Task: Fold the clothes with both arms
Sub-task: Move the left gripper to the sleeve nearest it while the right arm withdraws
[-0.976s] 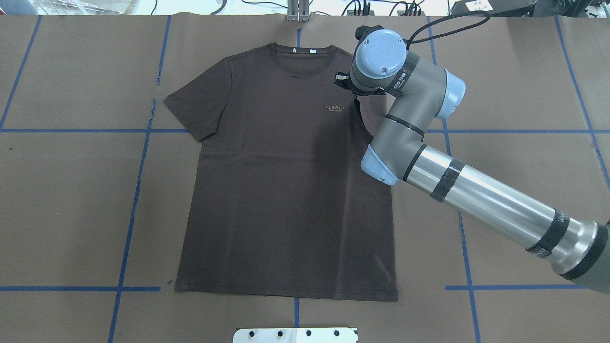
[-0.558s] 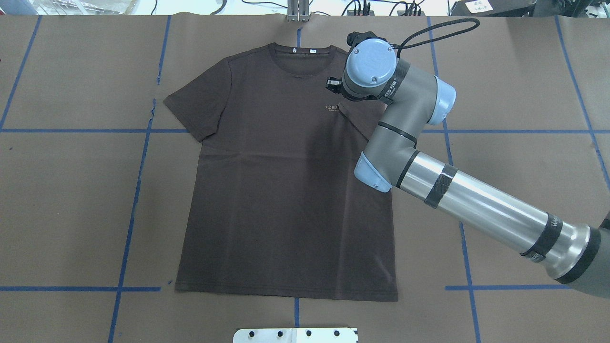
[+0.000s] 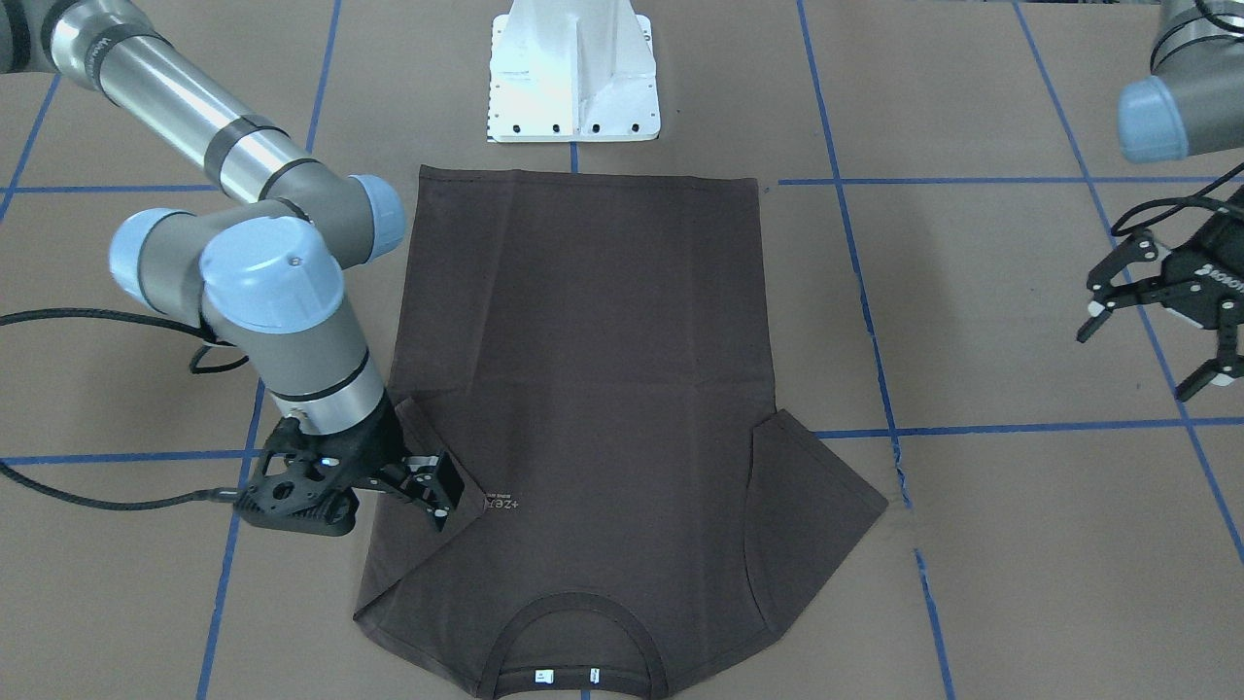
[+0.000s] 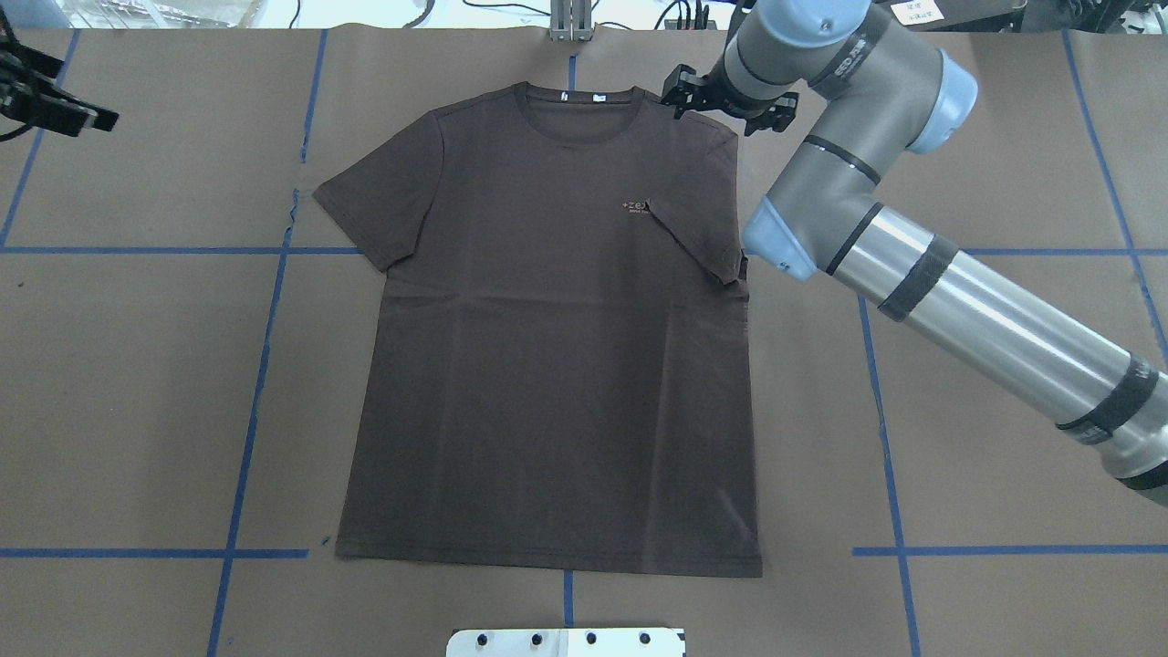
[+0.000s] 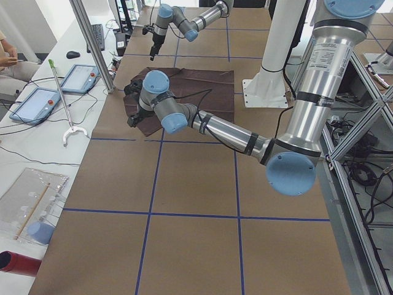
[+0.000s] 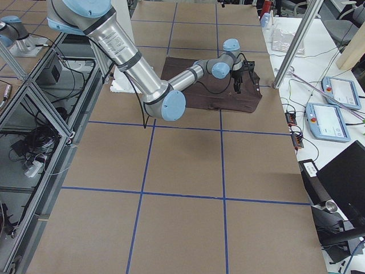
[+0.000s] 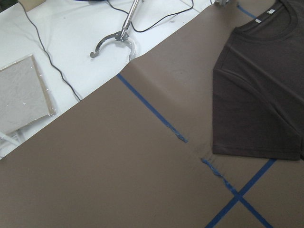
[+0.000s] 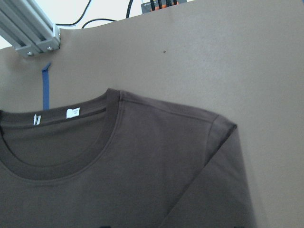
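Note:
The dark brown T-shirt [image 4: 547, 365] lies flat on the table, collar [image 4: 570, 114] at the far edge. Its right sleeve [image 4: 693, 237] is folded inward onto the chest and covers part of the pale logo [image 4: 634, 206]. The left sleeve [image 4: 383, 201] lies spread out. My right gripper [image 4: 727, 105] is open and empty, raised over the shirt's right shoulder. In the front-facing view it sits by the folded sleeve's tip [image 3: 449, 494]. The right wrist view shows collar and shoulder [image 8: 156, 156], no fingers. My left gripper [image 3: 1157, 331] is open and empty, well off the shirt's left side [image 4: 55, 109].
Brown paper with blue tape lines [image 4: 246, 401] covers the table. The white pedestal base [image 3: 573, 78] stands at the near edge. An aluminium post [image 4: 570, 23] stands behind the collar. A grabber tool [image 7: 116, 40] and tablets [image 5: 37, 104] lie on the side bench.
My right gripper carried the right sleeve inward over the chest, let it go and rose back toward the shoulder. The left gripper has come into view at the far left.

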